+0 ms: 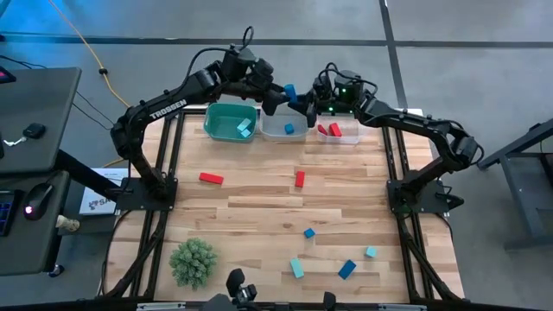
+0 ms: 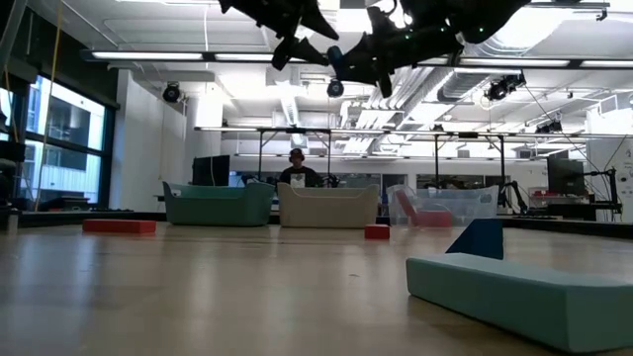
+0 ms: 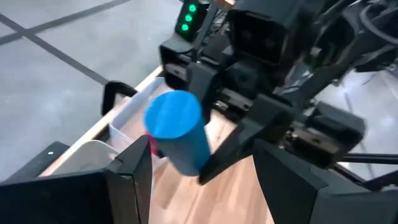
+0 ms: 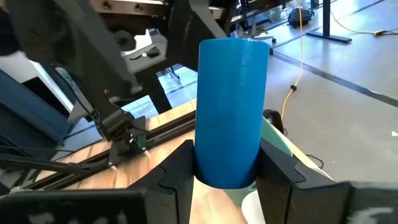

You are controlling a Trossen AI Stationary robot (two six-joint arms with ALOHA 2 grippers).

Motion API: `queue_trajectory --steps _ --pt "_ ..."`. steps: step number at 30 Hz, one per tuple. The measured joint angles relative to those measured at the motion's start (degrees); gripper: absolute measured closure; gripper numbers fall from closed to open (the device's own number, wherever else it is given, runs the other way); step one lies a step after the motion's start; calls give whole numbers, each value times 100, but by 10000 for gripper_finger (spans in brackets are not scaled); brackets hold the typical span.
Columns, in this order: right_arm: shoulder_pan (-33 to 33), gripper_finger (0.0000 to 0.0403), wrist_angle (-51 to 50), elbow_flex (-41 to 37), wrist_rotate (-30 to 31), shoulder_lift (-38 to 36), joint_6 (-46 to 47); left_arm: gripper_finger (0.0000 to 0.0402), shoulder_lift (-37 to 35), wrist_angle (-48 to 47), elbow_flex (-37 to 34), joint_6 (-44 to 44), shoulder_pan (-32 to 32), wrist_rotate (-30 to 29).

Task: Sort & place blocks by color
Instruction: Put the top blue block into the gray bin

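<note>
- The right claw [image 4: 227, 177] is up in the air above the far side of the wooden tabletop [image 1: 259, 216]. Its two dark fingers [image 4: 177, 171] are partly closed and squeeze a blue round block [image 4: 231, 112] from both sides. The block stands upright between them.
- The left claw [image 3: 202, 168] is right next to it, also high up. Its fingers [image 3: 134, 171] are half open with nothing between them. The blue round block sits just past its tips and does not touch them.
- In the high view both claws meet over the clear middle bin [image 1: 285, 128].
- Three bins stand in a row at the far edge of the tabletop. The teal bin [image 1: 230, 121] is on the left and has two light teal blocks [image 1: 244, 130] in it. The clear middle bin has a small blue block [image 1: 289, 129] in it. The clear bin on the right [image 1: 339, 134] has red blocks [image 1: 335, 130] in it.
- Other blocks lie loose on the tabletop. A flat red bar [image 1: 211, 179] lies on the left part. A short red block [image 1: 300, 179] lies near the middle.
- Closer to the near edge lie a small blue cube [image 1: 309, 232], a blue bar [image 1: 346, 269], a light teal bar [image 1: 296, 268] and a small light teal cube [image 1: 370, 252]. They sit near each other but apart.
- A green spiky ball like a plant [image 1: 193, 262] sits at the near left corner.
- In the low view a person [image 2: 297, 170] sits far back in the room, behind the bins.
</note>
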Motion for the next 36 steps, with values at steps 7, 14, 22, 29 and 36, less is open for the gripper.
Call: queue_trajectory --steps 7,14,22,29,36 --pt "115 291 157 0 -195 0 44 204 -5 12 0 -11 0 8" --pt "183 291 403 0 -334 0 203 204 -5 24 0 -13 -2 183" --pt "212 291 434 0 -389 0 247 236 -5 97 0 -11 -4 218" --pt "212 291 412 0 -385 2 236 328 -5 307 0 153 -15 231" --pt "212 291 408 0 -363 7 227 384 -7 309 2 162 -17 281"
